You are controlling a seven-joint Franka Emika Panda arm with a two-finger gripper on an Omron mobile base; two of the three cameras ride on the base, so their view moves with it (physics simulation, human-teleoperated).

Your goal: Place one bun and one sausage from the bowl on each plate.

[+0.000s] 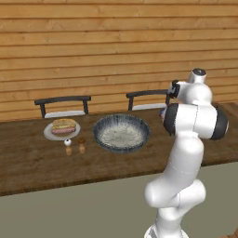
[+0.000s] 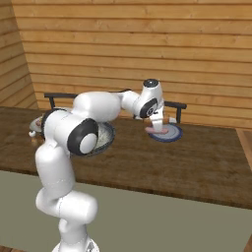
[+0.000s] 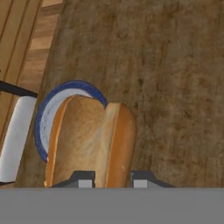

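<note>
Hand view puts the split, golden-brown bread bun (image 3: 89, 140) right up against the lens, pinched between the two dark finger tips of the two-finger gripper (image 3: 113, 178), which is narrowed onto the bun's lower end. It looks light and soft, the sort of thing that dents if squeezed hard, so I'd judge the hold belongs across its width, over the slit, with only gentle pressure (the crust seems dry, not slippery). Whether a sausage sits in the slit I cannot tell from this angle.

Just behind the bun, partly hidden by it, lies the small round bluish-lavender plate (image 3: 54, 103); the bun hangs over it, its right half out beyond the rim above the brown wooden table (image 3: 166, 87). In the right base view the gripper (image 2: 158, 129) hovers over that same plate (image 2: 170, 134).

Further from the lavender plate, along the table, sits the wide, dark blue-grey speckled bowl (image 1: 122, 133), which looks emptied. Beyond the bowl, farthest from the lavender plate, the pale grey-white plate (image 1: 62, 132) already carries a bun with a sausage.
</note>
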